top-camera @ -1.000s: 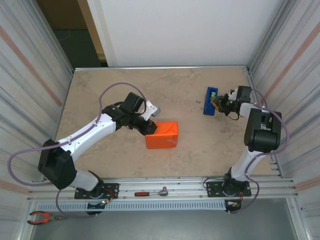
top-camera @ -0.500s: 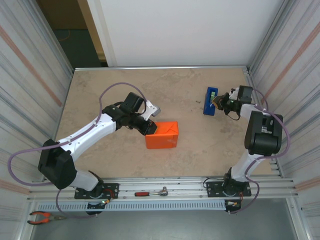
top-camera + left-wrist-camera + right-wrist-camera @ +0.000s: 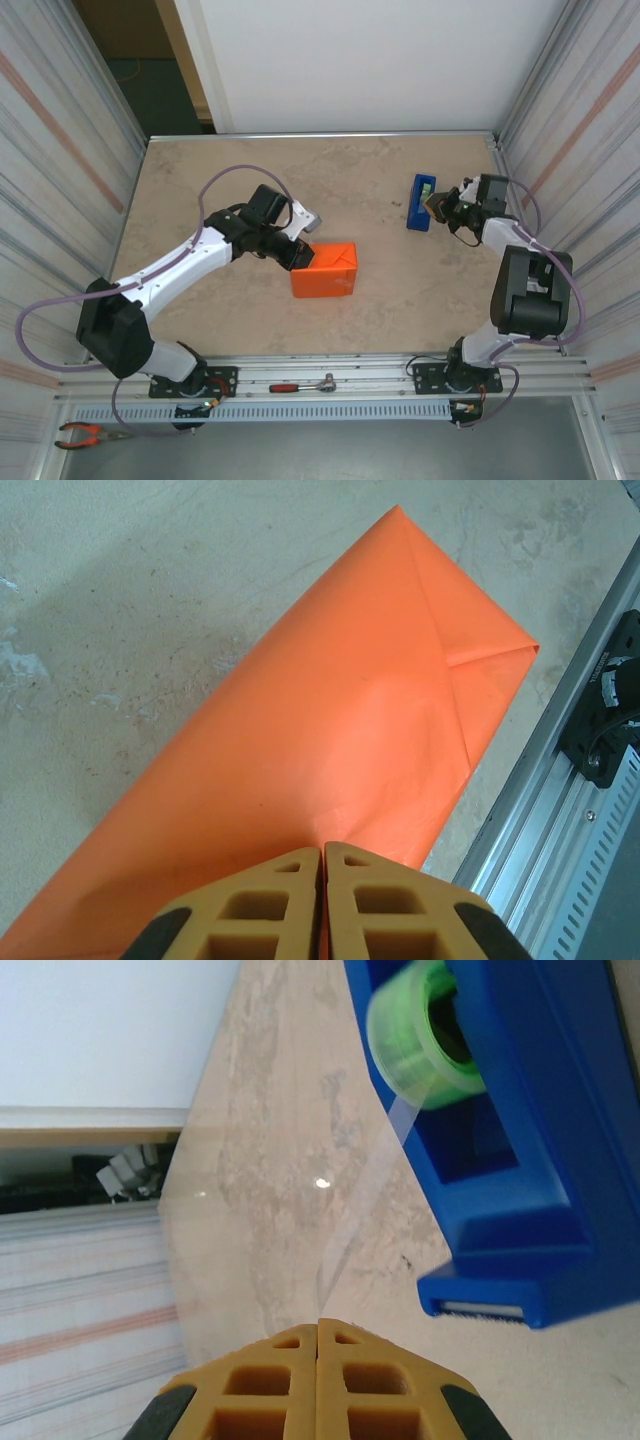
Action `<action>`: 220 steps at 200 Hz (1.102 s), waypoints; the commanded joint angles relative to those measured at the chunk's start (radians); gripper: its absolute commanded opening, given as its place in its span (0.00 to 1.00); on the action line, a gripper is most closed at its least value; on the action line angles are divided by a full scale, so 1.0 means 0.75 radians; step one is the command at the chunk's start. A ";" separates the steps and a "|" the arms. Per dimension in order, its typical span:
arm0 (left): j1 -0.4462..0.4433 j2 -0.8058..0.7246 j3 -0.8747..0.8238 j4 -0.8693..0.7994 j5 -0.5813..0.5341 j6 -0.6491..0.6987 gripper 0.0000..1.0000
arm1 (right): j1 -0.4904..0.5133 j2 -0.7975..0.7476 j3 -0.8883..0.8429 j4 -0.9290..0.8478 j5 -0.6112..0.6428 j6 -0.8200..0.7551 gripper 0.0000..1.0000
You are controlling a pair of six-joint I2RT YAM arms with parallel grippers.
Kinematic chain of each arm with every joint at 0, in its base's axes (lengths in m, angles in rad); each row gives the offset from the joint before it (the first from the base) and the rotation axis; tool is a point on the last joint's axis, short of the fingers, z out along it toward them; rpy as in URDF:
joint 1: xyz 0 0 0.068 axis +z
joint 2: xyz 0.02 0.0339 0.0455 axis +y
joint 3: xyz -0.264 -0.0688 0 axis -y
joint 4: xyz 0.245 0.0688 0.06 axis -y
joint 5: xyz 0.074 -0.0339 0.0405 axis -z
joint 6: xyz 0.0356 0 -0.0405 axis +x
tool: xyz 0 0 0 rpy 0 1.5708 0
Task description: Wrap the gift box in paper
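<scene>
The paper [image 3: 325, 272] is folded into a compact orange parcel in the middle of the tabletop [image 3: 200, 180], with a triangular flap turned in at the end farthest from the left hand [image 3: 300, 256]. I take the gift box to be inside that parcel, since the paper covers it on every side on view. The left hand is closed, its two tips together and set down on the near edge of the parcel. This looks like a pin to stop the folds from springing open. Whether a layer of paper is nipped between the tips, I cannot tell.

The right hand [image 3: 319, 1325] is well apart from the parcel, over by the blue tape dispenser [image 3: 520, 1160]. It is closed on the free end of a clear tape strip [image 3: 365, 1200]. The strip runs from the green roll [image 3: 425, 1035] straight down to its fingertips, and the dispenser's toothed cutter sits just beside and ahead of them.

So the step in hand is taping: the wrap is formed and held, and a length of tape is being drawn off.

Judging from this, the next move needs the right hand to pull out enough tape and then drag it across the cutter to sever it. After that it has to carry the piece over to the seam beside the left hand. The tape must stay taut and off the tabletop, or it will likely stick to itself. The dispenser may also slide, because nothing holds it down.
</scene>
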 commanded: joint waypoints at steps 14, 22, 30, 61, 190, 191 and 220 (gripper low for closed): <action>-0.035 0.084 -0.070 -0.099 -0.018 0.027 0.11 | 0.031 -0.113 -0.083 -0.024 -0.011 0.047 0.00; -0.037 0.084 -0.071 -0.099 -0.018 0.026 0.11 | 0.036 -0.131 -0.099 -0.024 -0.001 0.050 0.00; -0.038 0.083 -0.071 -0.098 -0.018 0.028 0.11 | 0.039 -0.142 -0.114 -0.024 0.008 0.053 0.00; -0.041 0.084 -0.073 -0.099 -0.021 0.025 0.11 | 0.045 -0.163 -0.165 -0.024 0.027 0.053 0.00; -0.043 0.086 -0.069 -0.102 -0.024 0.032 0.10 | 0.045 0.182 -0.271 0.286 0.114 0.228 0.00; -0.043 0.086 -0.068 -0.102 -0.024 0.032 0.10 | 0.045 0.187 -0.270 0.292 0.113 0.233 0.00; -0.044 0.082 -0.072 -0.104 -0.027 0.032 0.10 | 0.098 0.297 -0.221 0.351 0.109 0.311 0.00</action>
